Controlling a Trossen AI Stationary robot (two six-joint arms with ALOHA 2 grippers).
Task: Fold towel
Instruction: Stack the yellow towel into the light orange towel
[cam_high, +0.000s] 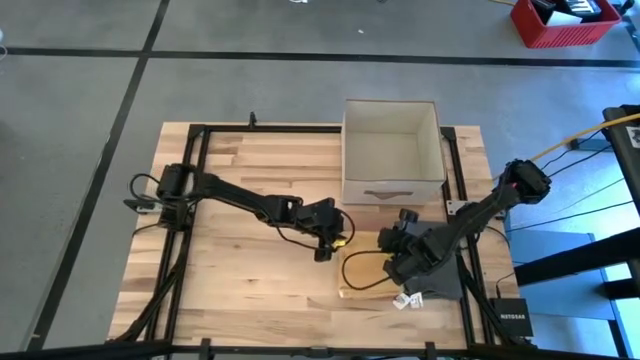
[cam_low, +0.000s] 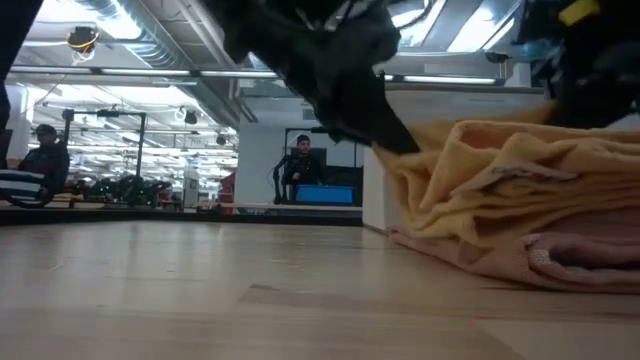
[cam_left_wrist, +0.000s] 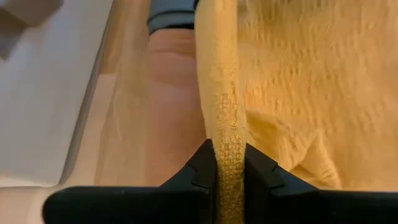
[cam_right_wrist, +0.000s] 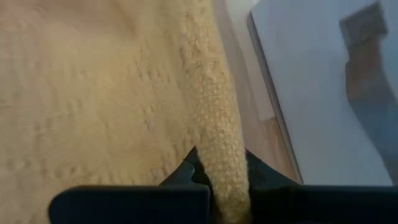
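Butcher-block planks make up the table (cam_high: 250, 170), which stands on a grey floor marked with dark tape lines; a red crate (cam_high: 565, 22) sits on that floor far behind the rig. From above, the left gripper (cam_high: 334, 243) and the right gripper (cam_high: 392, 243) hang close together in front of a white open box (cam_high: 392, 150). The yellow towel (cam_high: 365, 272) lies folded directly beneath and between them, and a dark grey mat (cam_high: 440, 282) pokes out just past the right gripper, on its outer side.

At table height, the towel (cam_low: 500, 190) shows as a rumpled stack of layers resting on a folded pink cloth on the wood, with one dark gripper (cam_low: 385, 125) pinching its raised edge; which arm this is I cannot say from here. A person (cam_low: 302, 165) stands far off in the room.

Past the left arm's fingers (cam_left_wrist: 199, 177), a ridge of towel (cam_left_wrist: 227, 118) runs straight into the closed jaws, so this gripper is clamped on the cloth.

The right arm's fingers (cam_right_wrist: 193, 171) likewise squeeze a rolled towel edge (cam_right_wrist: 214, 118).

Judging the risk: each grip catches only a thin bunched ridge, so uneven lifting could slip a corner free, and the stack below may drag along in a twist and spoil the fold.
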